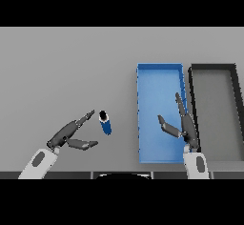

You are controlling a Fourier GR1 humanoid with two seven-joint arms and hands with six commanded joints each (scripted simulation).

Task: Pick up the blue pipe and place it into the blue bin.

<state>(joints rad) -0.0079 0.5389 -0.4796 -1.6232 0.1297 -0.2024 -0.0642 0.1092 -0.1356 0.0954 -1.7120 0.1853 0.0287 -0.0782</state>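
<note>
Dark fingers of the left hand (71, 132) are extended and spread wide, thumb set apart below them, with nothing held. This hand lies low on the left side of the grey table (62, 71), its fingertips directed toward the blue pipe (105, 122). The pipe is just beside those fingertips, apparently not touching them, though the narrow gap is hard to judge from above. It rests on the bare table surface, upright, its dark open end facing up.

The right hand (183, 126) is likewise open, fingers straight and thumb spread to the left, holding nothing. It is positioned over the lower right part of the blue bin (159, 67), near the bin's right wall.

The blue bin lies to the right of the pipe, well apart from it. A dark grey bin (214, 66) sits just beside the blue bin on its right side.
</note>
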